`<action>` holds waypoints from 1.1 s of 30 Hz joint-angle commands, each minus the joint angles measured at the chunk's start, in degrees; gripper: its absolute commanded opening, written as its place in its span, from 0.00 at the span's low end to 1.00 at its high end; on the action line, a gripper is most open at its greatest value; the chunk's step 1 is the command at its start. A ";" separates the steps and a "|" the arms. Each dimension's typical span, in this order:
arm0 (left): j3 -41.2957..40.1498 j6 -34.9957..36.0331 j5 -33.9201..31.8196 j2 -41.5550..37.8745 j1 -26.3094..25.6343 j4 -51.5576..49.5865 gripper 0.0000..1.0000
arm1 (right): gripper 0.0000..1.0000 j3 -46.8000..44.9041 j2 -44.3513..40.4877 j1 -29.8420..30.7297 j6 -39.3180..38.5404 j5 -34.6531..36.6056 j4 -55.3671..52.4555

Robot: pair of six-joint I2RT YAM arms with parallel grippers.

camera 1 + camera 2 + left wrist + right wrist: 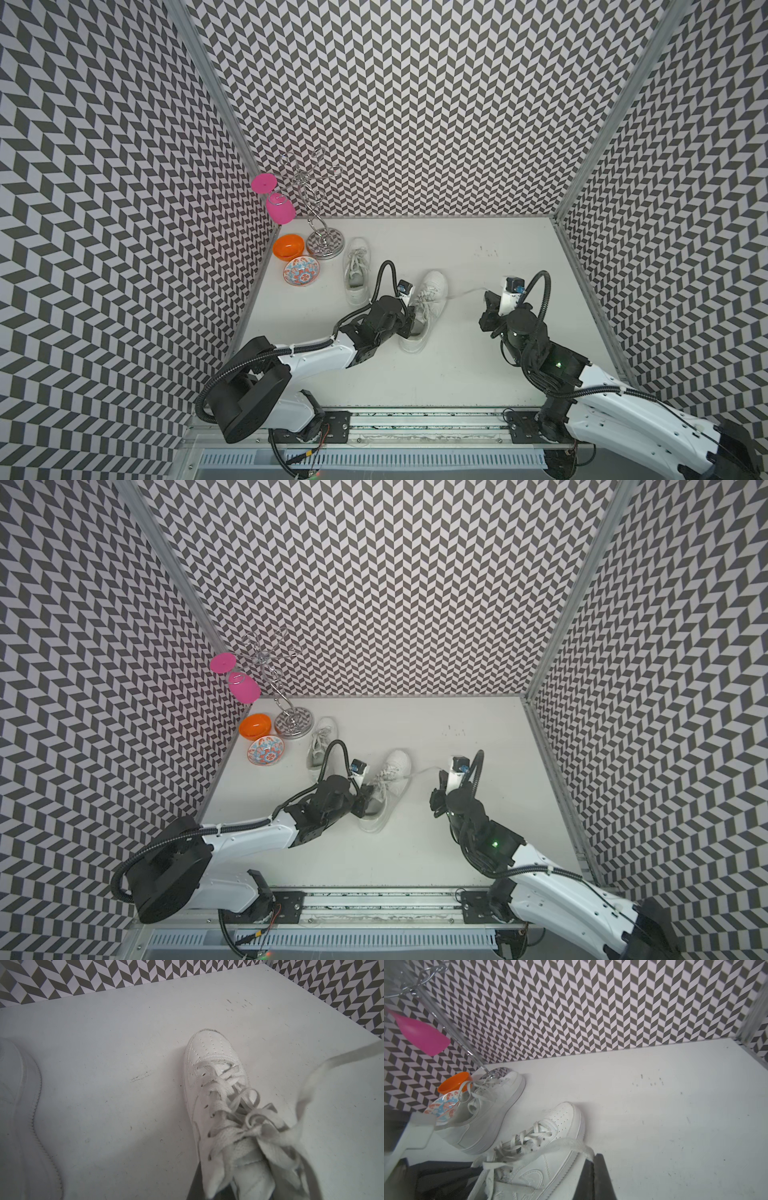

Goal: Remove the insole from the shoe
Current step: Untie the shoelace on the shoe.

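We judge the insole hidden inside the shoe (432,297), its long axis running heel-to-toe away from our closed left pincer (409,323) at the collar; the right pincer (489,300) grips the lace (465,293) alongside

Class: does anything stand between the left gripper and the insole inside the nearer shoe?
Yes. The tongue and crossed laces lie over the opening of the shoe, right in front of the left gripper. The right gripper holds one lace end pulled sideways. The insole itself is hidden.
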 commanded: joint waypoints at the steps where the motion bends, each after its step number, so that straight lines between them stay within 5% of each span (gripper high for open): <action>1: 0.19 -0.56 0.12 -2.32 0.34 6.26 0.00 | 0.00 2.49 -0.44 -3.30 0.86 2.52 -0.93; 10: -1.38 1.76 9.20 -4.20 -0.26 10.54 0.00 | 0.00 3.80 6.60 -10.76 -0.08 -14.88 1.28; 20: -0.87 2.21 12.82 -4.12 -0.95 10.78 0.00 | 0.00 6.33 18.81 -11.99 0.64 -18.68 2.16; 25: 0.36 1.79 10.31 -3.02 -0.91 8.43 0.00 | 0.45 9.23 22.00 -12.27 -0.39 -21.47 -2.62; 33: 0.92 1.40 7.33 -2.56 -0.81 7.32 0.00 | 0.53 6.46 11.20 -6.08 -5.64 -31.54 0.17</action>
